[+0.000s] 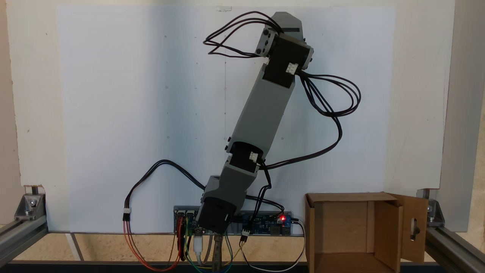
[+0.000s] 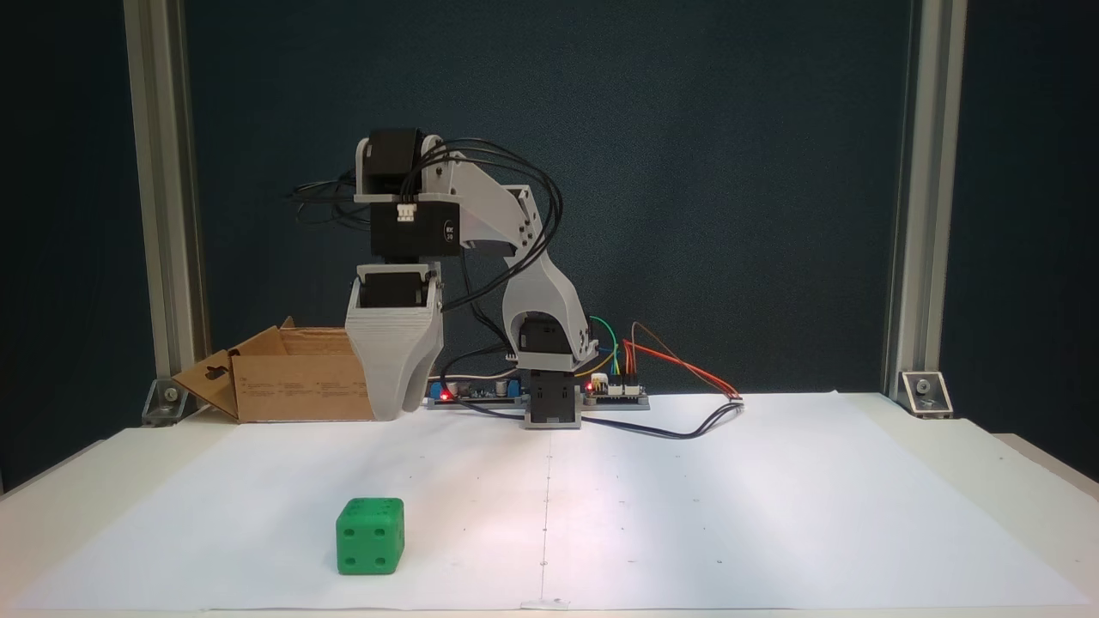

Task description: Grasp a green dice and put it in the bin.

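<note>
One green dice (image 2: 370,536) sits nearest to the front camera, on the white paper sheet (image 2: 687,515) that covers the worktop (image 2: 1013,463). It rests flat, a face w/ four pips turned to the camera, nothing touching it. As a cube it has no real long axis, so the approach angle matters little; its sides look approx. square to the paper edge.

Almost above it hangs the gripper (image 2: 397,403), pointing down at a slant, tip low near the worktop. From this side the two fingers lie one behind the other in one grey wedge, so I cannot tell if they are apart or together. They hold nothing that I can see.

The key relation: in this front fixed view the dice lies almost beneath the gripper, and only slightly to the left. So, in my judgement, the next move is mostly a lowering to the dice, w/ almost no swing.

Far behind and left of the gripper stands the bin (image 2: 292,386), a brown cardboard box, open at top in the other fixed view (image 1: 352,231), w/ a slotted flap. Farthest are the controller boards (image 2: 618,390) w/ coloured wires. The grasp is not yet done.
</note>
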Available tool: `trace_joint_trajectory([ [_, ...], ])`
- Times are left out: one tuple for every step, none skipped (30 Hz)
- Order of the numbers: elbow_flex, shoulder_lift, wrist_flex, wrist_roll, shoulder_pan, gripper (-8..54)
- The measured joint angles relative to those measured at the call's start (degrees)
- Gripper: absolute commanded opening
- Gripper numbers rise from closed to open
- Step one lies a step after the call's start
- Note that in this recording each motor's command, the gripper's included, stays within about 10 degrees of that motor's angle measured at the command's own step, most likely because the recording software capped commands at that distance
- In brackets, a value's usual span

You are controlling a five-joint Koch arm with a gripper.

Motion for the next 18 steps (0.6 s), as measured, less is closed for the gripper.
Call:
trace_joint_trajectory([
  [0.1, -0.4, 0.0, 0.0, 0.0, 43.8],
  [0.1, -0.9, 0.0, 0.0, 0.1, 43.8],
  [0.1, -1.3, 0.0, 0.0, 0.2, 43.7],
  [0.1, -1.7, -0.3, 0.0, 0.3, 43.7],
  [0.1, -2.0, -0.8, 0.0, 0.4, 43.6],
  [0.1, -2.3, -1.5, 0.0, 0.6, 43.6],
  [0.1, -2.5, -2.0, 0.0, 0.7, 43.6],
  [0.1, -2.8, -2.5, 0.0, 0.8, 43.6],
  [0.1, -3.0, -3.1, 0.0, 1.1, 43.6],
  [0.1, -3.2, -3.6, 0.0, 1.3, 43.5],
  [0.1, -3.3, -4.0, 0.0, 1.5, 43.5],
  [0.1, -3.3, -4.4, 0.0, 1.7, 43.5],
  [0.0, -3.4, -4.7, 0.0, 1.8, 43.5],
  [0.0, -3.5, -4.8, 0.0, 2.0, 43.5],
  [0.1, -3.7, -5.0, 0.0, 2.1, 43.5],
  [0.1, -4.0, -5.1, 0.0, 2.2, 43.5],
  [0.1, -4.0, -5.1, 0.0, 2.1, 43.5],
  [0.1, -4.1, -5.2, 0.0, 2.2, 43.5],
])
